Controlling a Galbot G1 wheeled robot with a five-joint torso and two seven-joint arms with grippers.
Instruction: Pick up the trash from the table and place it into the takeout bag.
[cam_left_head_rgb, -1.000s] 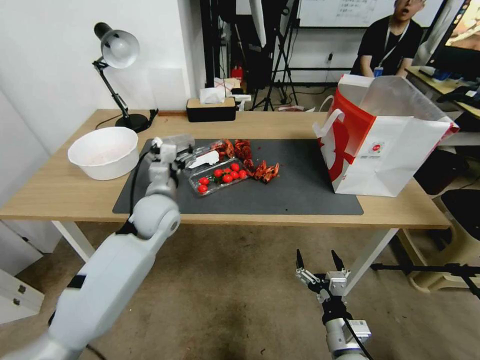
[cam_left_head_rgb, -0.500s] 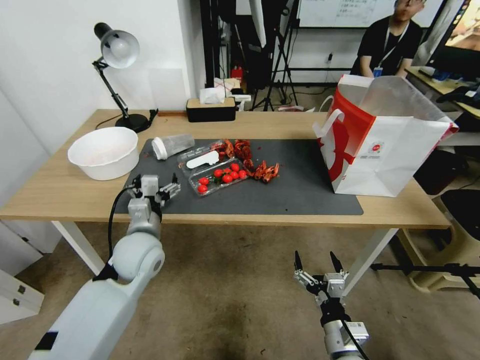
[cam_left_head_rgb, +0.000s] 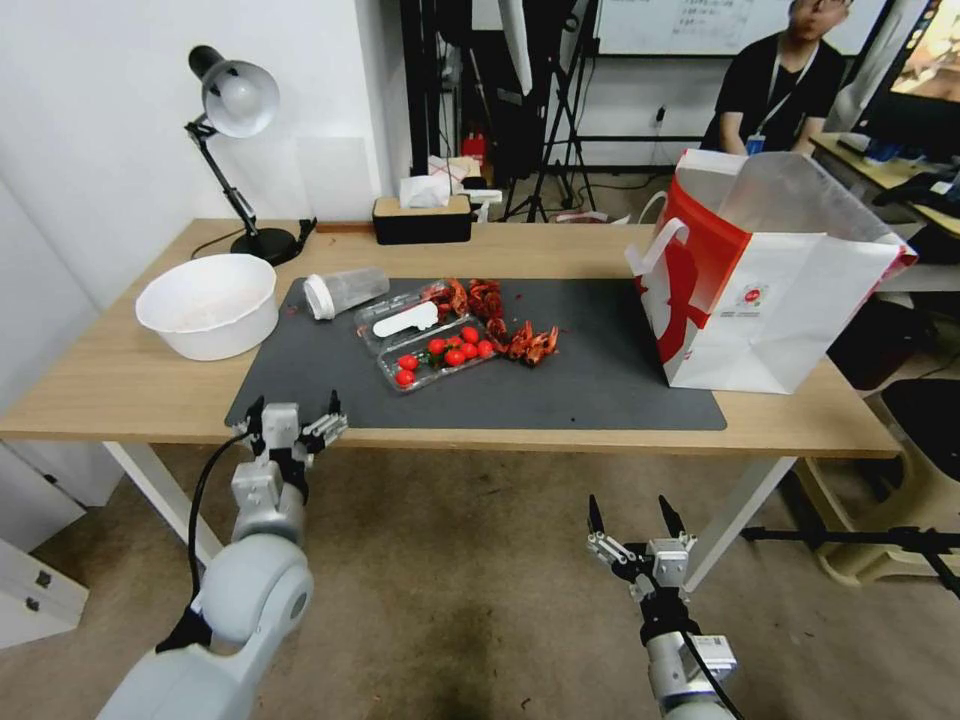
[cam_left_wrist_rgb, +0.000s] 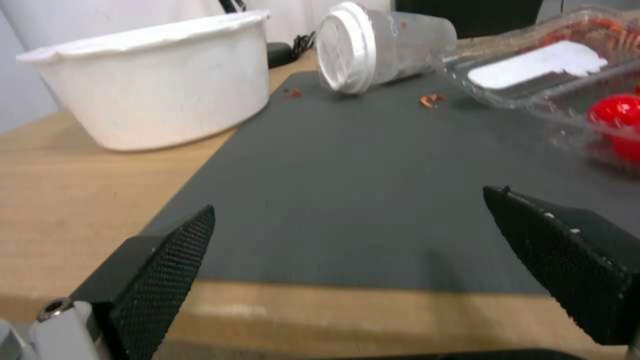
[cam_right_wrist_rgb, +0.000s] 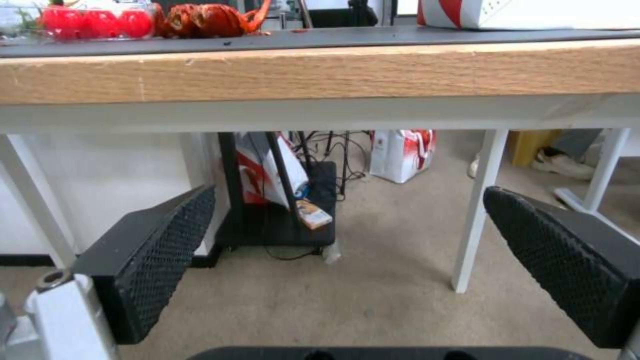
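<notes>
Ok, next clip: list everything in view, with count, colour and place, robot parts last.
Table: one, light wood, white legs.
Mat: one, dark grey, on the table.
Takeout bag: one, white and red, standing at the mat's right end.
Plastic cup: one, clear, white lid, lying on the mat.
Clamshell box: one, clear, holding red tomatoes.
Crayfish shells: red, mid-mat.
Deep bowl: one, white, table's left.
Lamp: one, black, back left.
Tissue box: one, black, back edge.
Left gripper: open, at the table's front edge.
Right gripper: open, below the table.
</notes>
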